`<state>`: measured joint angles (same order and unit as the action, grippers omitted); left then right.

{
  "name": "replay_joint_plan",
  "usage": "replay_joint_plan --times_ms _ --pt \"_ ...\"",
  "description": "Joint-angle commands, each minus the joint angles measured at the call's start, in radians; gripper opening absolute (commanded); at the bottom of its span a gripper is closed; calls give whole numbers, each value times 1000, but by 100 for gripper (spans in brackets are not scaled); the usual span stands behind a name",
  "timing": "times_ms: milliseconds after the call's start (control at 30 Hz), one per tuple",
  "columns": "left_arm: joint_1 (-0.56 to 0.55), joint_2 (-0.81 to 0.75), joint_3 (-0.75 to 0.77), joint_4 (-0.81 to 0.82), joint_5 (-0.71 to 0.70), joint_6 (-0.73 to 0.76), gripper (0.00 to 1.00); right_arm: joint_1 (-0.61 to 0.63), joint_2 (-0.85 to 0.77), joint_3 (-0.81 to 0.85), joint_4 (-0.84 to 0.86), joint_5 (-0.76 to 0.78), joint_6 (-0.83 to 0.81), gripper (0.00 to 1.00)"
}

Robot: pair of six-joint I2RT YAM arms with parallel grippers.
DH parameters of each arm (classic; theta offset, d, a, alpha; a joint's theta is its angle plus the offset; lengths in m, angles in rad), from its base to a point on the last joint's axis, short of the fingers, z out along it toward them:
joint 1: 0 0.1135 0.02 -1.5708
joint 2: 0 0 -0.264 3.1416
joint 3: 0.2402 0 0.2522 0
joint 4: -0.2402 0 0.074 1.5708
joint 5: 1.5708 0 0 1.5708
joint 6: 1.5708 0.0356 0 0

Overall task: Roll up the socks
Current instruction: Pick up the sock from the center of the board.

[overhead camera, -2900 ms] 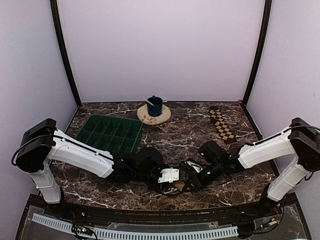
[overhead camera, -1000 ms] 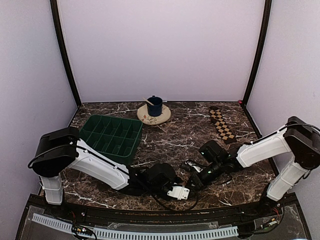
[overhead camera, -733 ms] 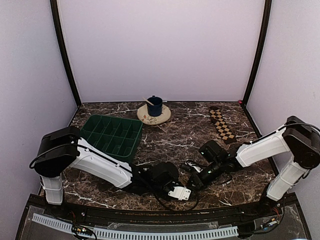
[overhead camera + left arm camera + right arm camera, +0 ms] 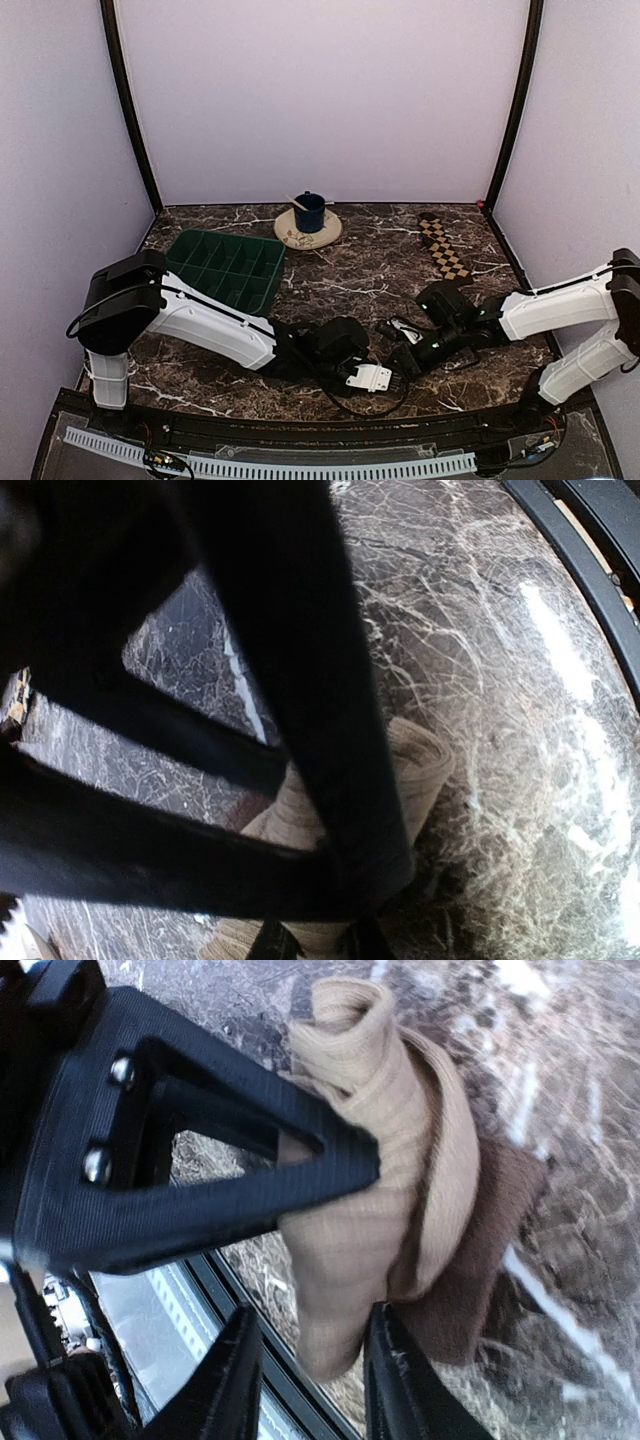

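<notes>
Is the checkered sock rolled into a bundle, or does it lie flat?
Flat, not rolled. The checkered sock lies spread as one long straight strip on the table, near the far right corner.

Left gripper [image 4: 385, 372] has slid farther right of the green tray [image 4: 225, 268], along the near edge of the table [image 4: 350, 270], and its jaws have closed in on the rolled tan sock [image 4: 390, 1190]. Right gripper [image 4: 305, 1360] has let its jaws spread off the sock; right arm [image 4: 555, 305] has pulled back, farther from the tray.
</notes>
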<state>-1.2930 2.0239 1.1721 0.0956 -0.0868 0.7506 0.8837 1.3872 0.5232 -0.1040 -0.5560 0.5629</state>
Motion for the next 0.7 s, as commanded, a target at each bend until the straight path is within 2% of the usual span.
replay_joint_plan --times_ms 0,467,667 --pt "9 67 -16 -275 45 -56 0 8 -72 -34 0 57 29 34" --pt "15 123 153 -626 197 -157 0 6 -228 -62 -94 335 85 39" --pt "68 98 186 -641 340 -228 0 5 -251 -63 -106 417 100 40"
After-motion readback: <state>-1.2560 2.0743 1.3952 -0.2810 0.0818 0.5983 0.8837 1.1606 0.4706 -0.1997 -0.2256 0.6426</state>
